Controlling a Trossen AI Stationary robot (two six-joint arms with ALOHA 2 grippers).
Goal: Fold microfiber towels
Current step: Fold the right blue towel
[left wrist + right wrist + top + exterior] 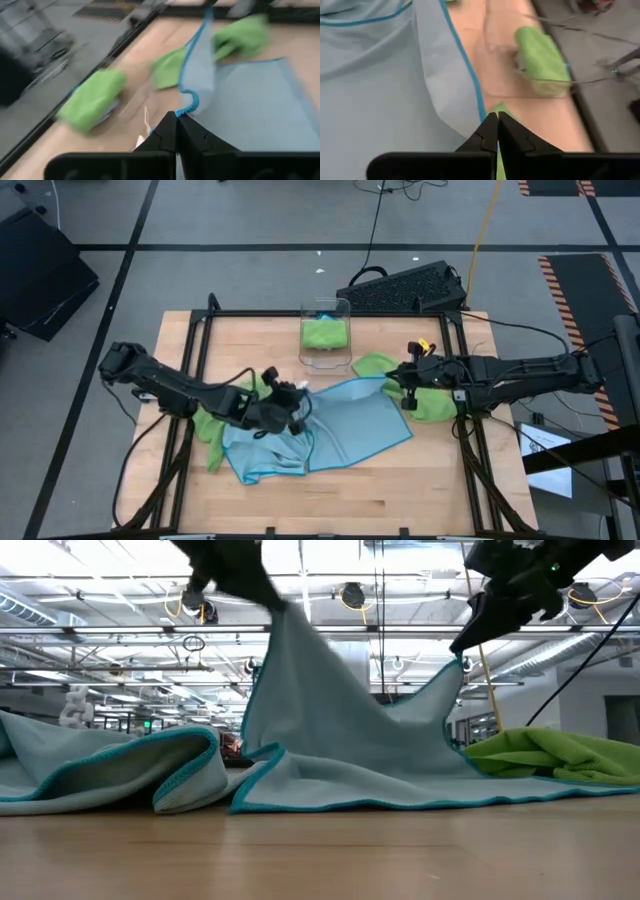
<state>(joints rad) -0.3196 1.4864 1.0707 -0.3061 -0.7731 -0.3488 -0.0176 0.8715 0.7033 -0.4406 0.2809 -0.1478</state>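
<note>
A light blue towel (355, 425) with a teal hem lies partly spread at the table's middle, two of its corners lifted. My left gripper (297, 406) is shut on its far left corner. My right gripper (405, 387) is shut on its far right corner. A second light blue towel (255, 458) lies bunched on the table at the near left, also showing in the low view (100, 770). Lime green towels (432, 406) lie under my left arm (212, 425) and by my right gripper. My left gripper pinches the blue towel's hemmed edge at a corner (190, 106) between its two shut fingers. The corner (284, 612) is lifted high; the cloth hangs below it in a slanting sheet, and its lower part (400, 790) lies on the table. My right gripper pinches the blue towel's hemmed corner (481, 111) between its two shut fingers. In the low view the corner (459, 668) is lifted clear, lower than the left one. The cloth sags slack from it down to the table.
A clear plastic bin (326, 332) with a green towel inside stands at the far middle. A black case (405, 285) lies beyond the table's far edge. Bare wood (400, 500) shows along the near edge.
</note>
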